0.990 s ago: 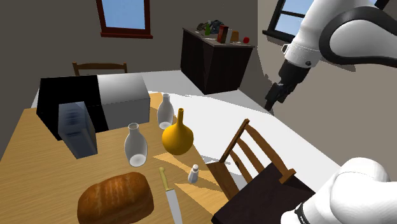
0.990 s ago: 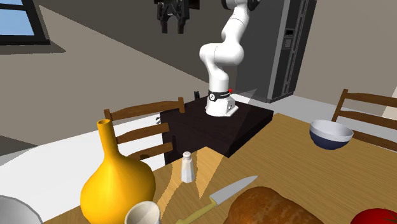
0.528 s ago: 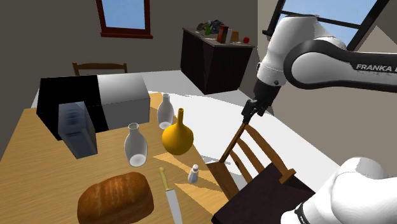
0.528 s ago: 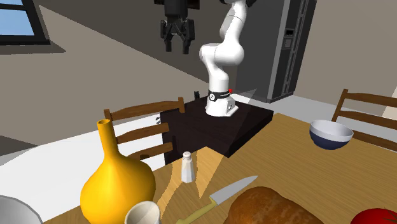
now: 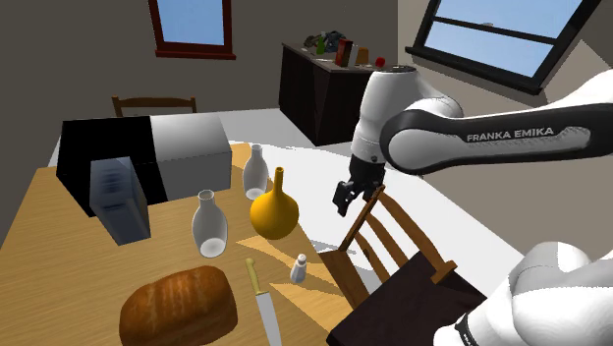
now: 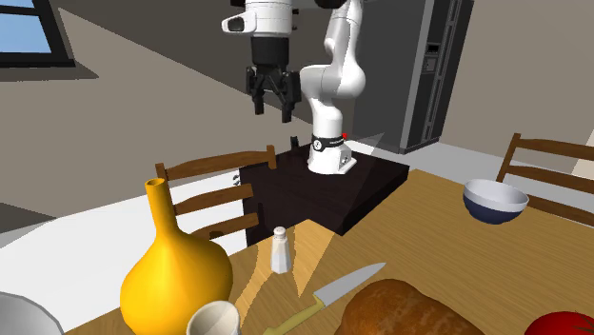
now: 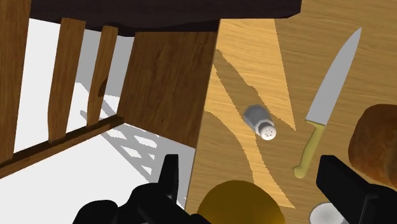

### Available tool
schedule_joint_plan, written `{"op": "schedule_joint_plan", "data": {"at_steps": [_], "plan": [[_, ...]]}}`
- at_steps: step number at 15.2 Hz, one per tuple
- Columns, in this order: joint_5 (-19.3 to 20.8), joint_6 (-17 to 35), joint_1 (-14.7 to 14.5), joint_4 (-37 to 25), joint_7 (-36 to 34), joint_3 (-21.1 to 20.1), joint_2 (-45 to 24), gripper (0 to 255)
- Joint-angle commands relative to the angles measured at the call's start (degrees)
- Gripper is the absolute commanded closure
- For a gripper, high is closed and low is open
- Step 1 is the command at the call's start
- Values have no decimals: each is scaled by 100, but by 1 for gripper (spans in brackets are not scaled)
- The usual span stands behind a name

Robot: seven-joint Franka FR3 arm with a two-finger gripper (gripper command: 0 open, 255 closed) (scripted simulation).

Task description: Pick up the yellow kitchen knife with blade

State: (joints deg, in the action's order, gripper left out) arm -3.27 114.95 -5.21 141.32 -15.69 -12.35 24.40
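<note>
The all-black two-finger end effector (image 6: 271, 109) hangs in the air with its fingers spread apart and nothing between them, released and pointing downwards. In the shoulder view the end effector (image 5: 341, 207) sits just above the top rail of the brown wooden slatted chair (image 5: 385, 232) that is pushed in at the edge of the light wooden table (image 5: 59, 228). The yellow-handled kitchen knife with a grey blade (image 5: 260, 299) lies flat on the table, well apart from the end effector, between the brown crusty bread loaf (image 5: 180, 307) and the small white salt shaker (image 5: 299, 267). It is just beside the loaf, and its handle points towards the round yellow long-necked vase (image 5: 274, 209). In the second exterior view the knife (image 6: 328, 297) has its blade tip aimed towards the blue and white bowl, with the salt shaker (image 6: 280, 249) upright near it and the vase (image 6: 176, 271) large in the foreground. From the wrist camera the end effector (image 7: 249, 173) looks down over the chair (image 7: 165, 83) and the table edge. The knife (image 7: 324, 105) lies ahead of one finger rather than between the two, the loaf (image 7: 375, 137) is just beyond it, and the shaker (image 7: 261, 121) stands nearer the middle.
</note>
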Motion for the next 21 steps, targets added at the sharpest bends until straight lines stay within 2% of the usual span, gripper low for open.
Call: {"op": "schedule_joint_plan", "data": {"at_steps": [1,6,11,16,21], "plan": [[-10,287,-34,-48,-212,-158,-389,0],[106,903,-94,-319,-750,-498,-1439,0],[420,1396,-194,-769,-1357,-730,-2575,0],[844,1727,-421,-1393,-1966,-780,-3746,0],[1206,1889,-768,-2186,-2460,-682,-4902,0]]}}
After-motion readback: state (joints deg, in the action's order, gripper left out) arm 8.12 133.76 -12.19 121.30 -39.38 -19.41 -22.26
